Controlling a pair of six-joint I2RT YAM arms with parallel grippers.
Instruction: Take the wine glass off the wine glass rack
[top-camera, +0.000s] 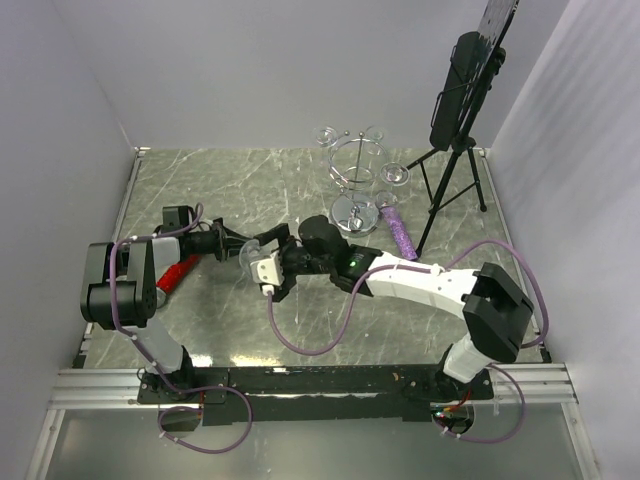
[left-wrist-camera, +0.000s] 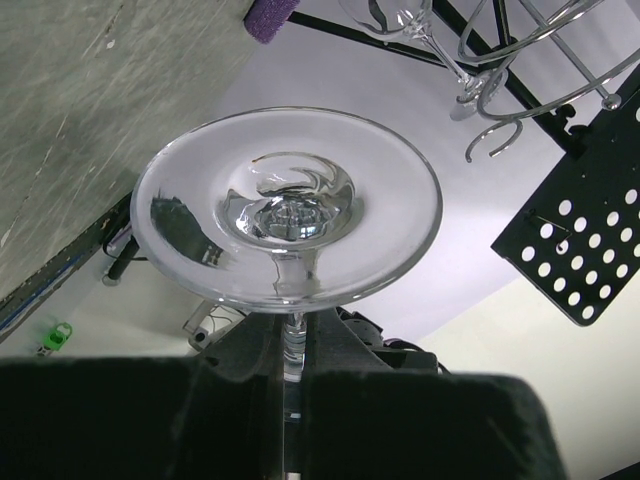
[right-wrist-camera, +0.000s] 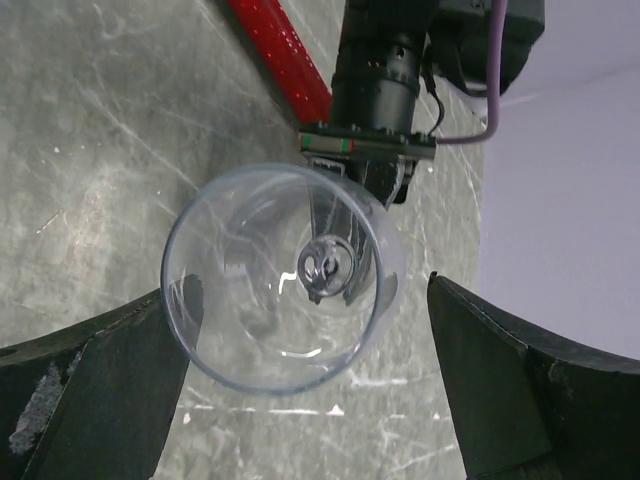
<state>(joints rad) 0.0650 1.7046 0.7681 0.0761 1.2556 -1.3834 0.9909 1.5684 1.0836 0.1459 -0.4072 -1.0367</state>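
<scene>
A clear wine glass (top-camera: 248, 257) is held off the table left of centre, lying sideways. My left gripper (top-camera: 238, 247) is shut on its stem; in the left wrist view the stem sits pinched between my fingers (left-wrist-camera: 290, 345) and the glass's round end (left-wrist-camera: 290, 200) fills the middle. My right gripper (top-camera: 268, 272) is open, its fingers either side of the bowl (right-wrist-camera: 280, 320), whose mouth faces the right wrist camera (right-wrist-camera: 305, 290). The chrome wine glass rack (top-camera: 353, 212) stands at the back right with several glasses hanging, one (top-camera: 396, 174) on its right; its loops (left-wrist-camera: 520, 60) show in the left wrist view.
A red stick (top-camera: 180, 272) lies under the left arm and also shows in the right wrist view (right-wrist-camera: 280, 55). A purple object (top-camera: 398, 230) lies right of the rack's base. A black tripod stand (top-camera: 460, 110) with a perforated panel (left-wrist-camera: 590, 250) stands at the back right. White walls enclose the table.
</scene>
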